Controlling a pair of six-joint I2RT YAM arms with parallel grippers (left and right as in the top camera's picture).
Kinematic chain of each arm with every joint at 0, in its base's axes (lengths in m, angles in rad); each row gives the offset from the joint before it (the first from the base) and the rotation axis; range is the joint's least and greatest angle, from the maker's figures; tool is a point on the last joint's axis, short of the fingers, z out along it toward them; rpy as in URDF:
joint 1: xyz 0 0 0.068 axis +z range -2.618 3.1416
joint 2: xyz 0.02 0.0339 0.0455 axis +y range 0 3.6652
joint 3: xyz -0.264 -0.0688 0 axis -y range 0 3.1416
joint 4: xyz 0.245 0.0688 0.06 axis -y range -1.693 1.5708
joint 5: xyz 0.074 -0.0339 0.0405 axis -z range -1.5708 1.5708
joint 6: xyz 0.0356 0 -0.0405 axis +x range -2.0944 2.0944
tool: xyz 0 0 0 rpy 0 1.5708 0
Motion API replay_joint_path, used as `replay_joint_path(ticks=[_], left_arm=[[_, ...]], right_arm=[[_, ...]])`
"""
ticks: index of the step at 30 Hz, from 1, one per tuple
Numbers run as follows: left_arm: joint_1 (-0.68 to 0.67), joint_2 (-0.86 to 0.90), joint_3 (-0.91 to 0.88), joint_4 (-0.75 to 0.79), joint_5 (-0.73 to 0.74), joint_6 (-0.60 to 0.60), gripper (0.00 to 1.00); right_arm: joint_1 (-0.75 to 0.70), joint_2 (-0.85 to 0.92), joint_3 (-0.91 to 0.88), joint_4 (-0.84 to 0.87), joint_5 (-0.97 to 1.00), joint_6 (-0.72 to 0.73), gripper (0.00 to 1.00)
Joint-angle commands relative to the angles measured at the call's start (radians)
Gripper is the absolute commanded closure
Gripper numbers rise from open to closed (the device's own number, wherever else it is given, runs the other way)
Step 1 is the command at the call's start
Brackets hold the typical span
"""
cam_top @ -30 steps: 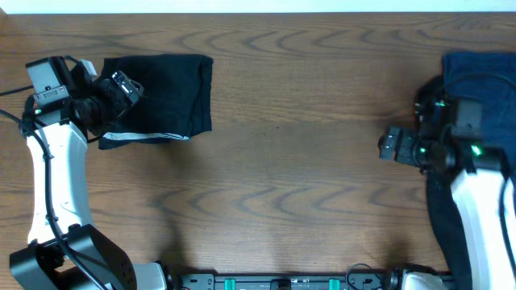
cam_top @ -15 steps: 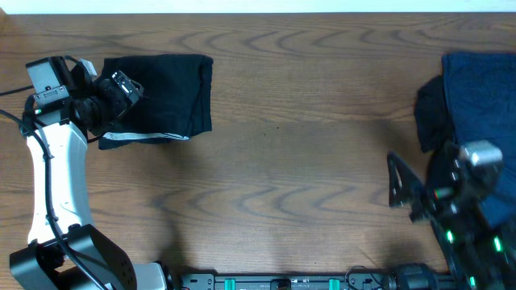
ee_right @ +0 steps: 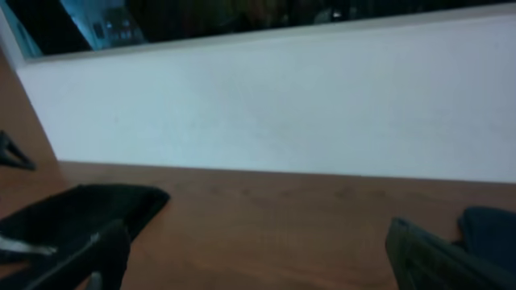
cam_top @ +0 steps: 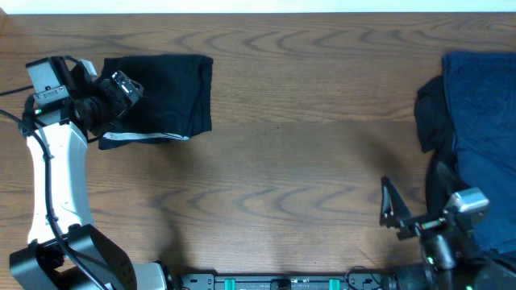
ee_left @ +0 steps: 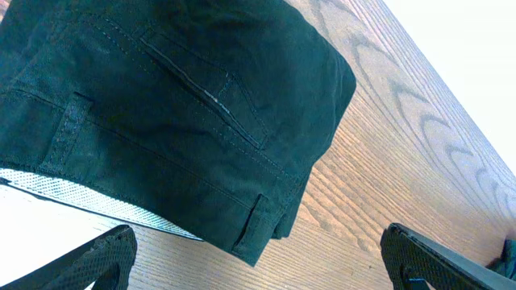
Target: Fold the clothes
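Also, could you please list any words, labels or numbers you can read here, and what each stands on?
No text can be read in any view. The black garment shows only stitching and a pale inner edge; the navy cloth and the wooden table are plain.

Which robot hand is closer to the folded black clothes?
Left. The left gripper is over the black clothes' left edge; the right gripper is far across the table, beside the blue clothes.
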Motion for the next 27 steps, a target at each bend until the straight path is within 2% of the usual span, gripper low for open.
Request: replay_joint_path(ticks=[1, 16, 24, 27], left_arm=[[-0.002, -0.007, -0.003, -0.001, -0.001, -0.002, 0.02], [-0.002, -0.007, -0.003, -0.001, -0.001, -0.002, 0.02], [-0.002, -0.007, -0.003, -0.001, -0.001, -0.002, 0.02], [-0.002, -0.007, -0.003, -0.001, -0.001, -0.002, 0.02]], right_arm=[[0.012, -0.041, -0.102, 0.079, 0.006, -0.013, 0.01], [0.012, -0.056, -0.475, 0.544, 0.033, -0.013, 0.01], [0.012, -0.056, -0.521, 0.569, 0.058, -0.016, 0.01], [0.012, -0.056, -0.521, 0.543, 0.059, -0.070, 0.01]])
